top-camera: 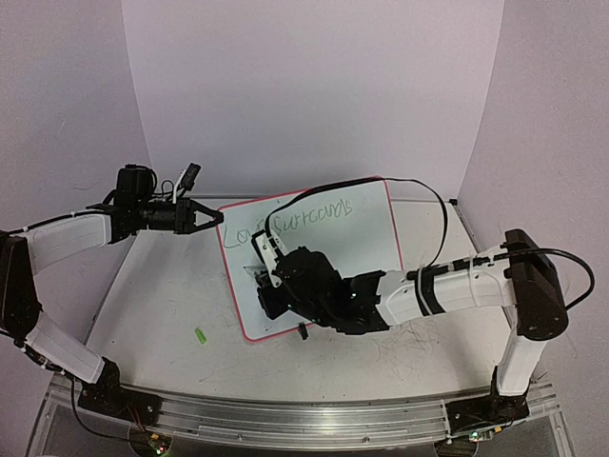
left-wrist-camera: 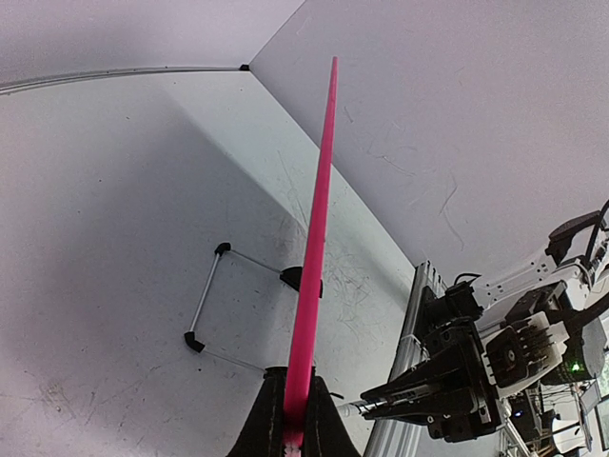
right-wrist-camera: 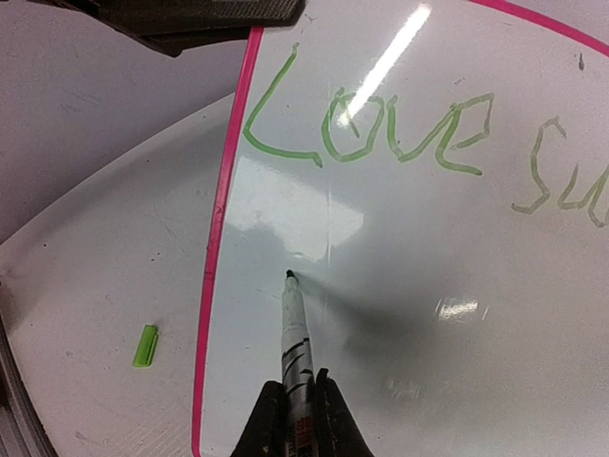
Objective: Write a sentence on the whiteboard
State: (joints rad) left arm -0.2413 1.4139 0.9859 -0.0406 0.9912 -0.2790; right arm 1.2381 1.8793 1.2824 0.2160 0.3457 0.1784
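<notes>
Midway through writing, about to start line 2. Whiteboard (top-camera: 366, 262) on table (top-camera: 157, 314), rim pinched in left end effector (left-wrist-camera: 297, 419). Right end effector (right-wrist-camera: 295, 405) clamped on marker (right-wrist-camera: 293, 328), tip below "Love" of sentence (right-wrist-camera: 371, 129). Next: light contact, steady rightward strokes.

Scuffed white table (top-camera: 171, 314) backed by pale, perhaps lilac, walls (top-camera: 314, 86).

Robotics lab bench cell.
Plain white backdrop panels (top-camera: 304, 86) box in a scuffed white desk (top-camera: 162, 314); a left arm (top-camera: 67, 238) and a right arm (top-camera: 457, 290), white and black, are bolted to an aluminium rail (top-camera: 304, 419) at its near edge, with a loose black cable (top-camera: 428, 195) looping off the right arm and small green indicator lights (top-camera: 157, 441) by the bases.
</notes>
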